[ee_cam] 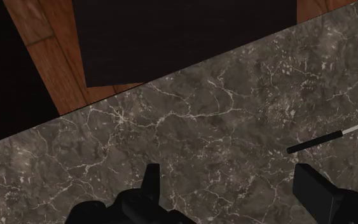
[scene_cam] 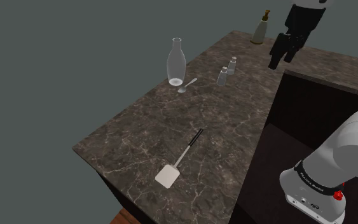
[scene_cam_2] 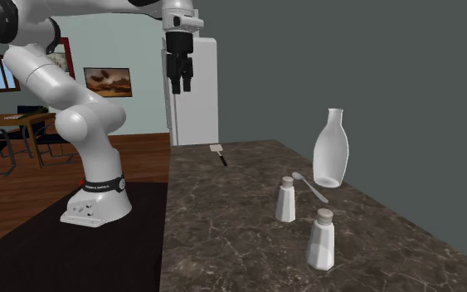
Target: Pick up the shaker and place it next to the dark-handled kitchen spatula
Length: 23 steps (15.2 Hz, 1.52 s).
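The glossy white arm (scene_cam_2: pixel 74 124) has rounded segments and dark joint rings. A black band with white lettering (scene_cam_2: pixel 103 184) circles it above the white base (scene_cam_2: pixel 90 213), beside a small red knob (scene_cam: pixel 340 193). The boxy two-finger gripper (scene_cam_2: pixel 180 86) is all black.

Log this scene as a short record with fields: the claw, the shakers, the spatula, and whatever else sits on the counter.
Claw: claw open, empty, high over the counter edge
Shakers (shoulder view): nearer shaker, farther shaker, both upright, close together
Spatula: spatula lying flat, dark handle, pale blade, well apart from both
Other: clear bottle with a spoon beside it
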{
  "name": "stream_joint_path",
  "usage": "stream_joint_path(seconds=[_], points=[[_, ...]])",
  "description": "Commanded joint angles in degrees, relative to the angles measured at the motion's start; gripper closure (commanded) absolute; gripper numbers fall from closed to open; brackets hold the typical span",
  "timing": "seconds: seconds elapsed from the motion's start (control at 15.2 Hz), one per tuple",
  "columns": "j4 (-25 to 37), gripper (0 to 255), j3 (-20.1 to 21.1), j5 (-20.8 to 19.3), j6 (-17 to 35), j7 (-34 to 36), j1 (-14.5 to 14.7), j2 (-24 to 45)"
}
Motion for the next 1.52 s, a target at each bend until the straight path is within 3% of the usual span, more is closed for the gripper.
stream_joint_path(seconds=[0.0, 0.79, 1.45], points=[[0.0, 0, 0.0, 0.0, 0.0, 0.0, 0.0, 0.0], [1.7, 0, -7.0, -2.3, 21.2, -6.9, -1.6, 20.5], [11.9, 0, -11.8, 1.4, 33.6, -14.1, -1.9, 41.4]])
